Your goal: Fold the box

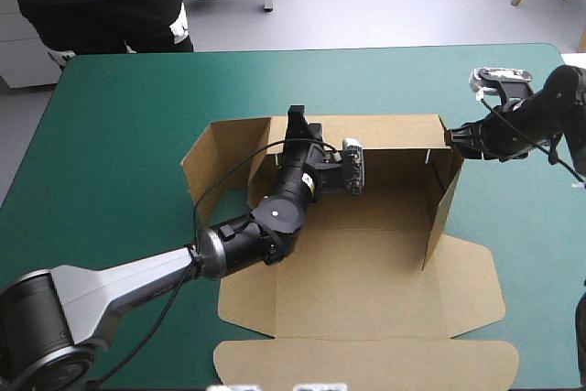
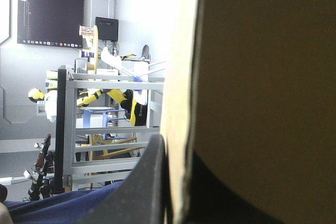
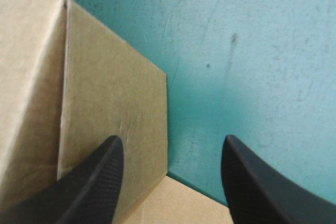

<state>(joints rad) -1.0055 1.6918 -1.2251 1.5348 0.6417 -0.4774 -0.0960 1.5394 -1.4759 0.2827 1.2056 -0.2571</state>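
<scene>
On the teal-green bench (image 1: 110, 135), pinching the far wall (image 1: 389, 131) of the box (image 1: 366, 272) in the left tool (image 1: 296, 118), poising the spread right tool (image 3: 171, 140) at its corner, ideally squaring both walls before tucking.

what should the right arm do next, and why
Probably ease the right gripper sideways onto the raised right wall of the box and pinch it. Its fingers stand open, mostly over the teal-green cover beside that wall's far corner, while the left gripper holds the back wall upright, so the right wall stands unheld.
</scene>
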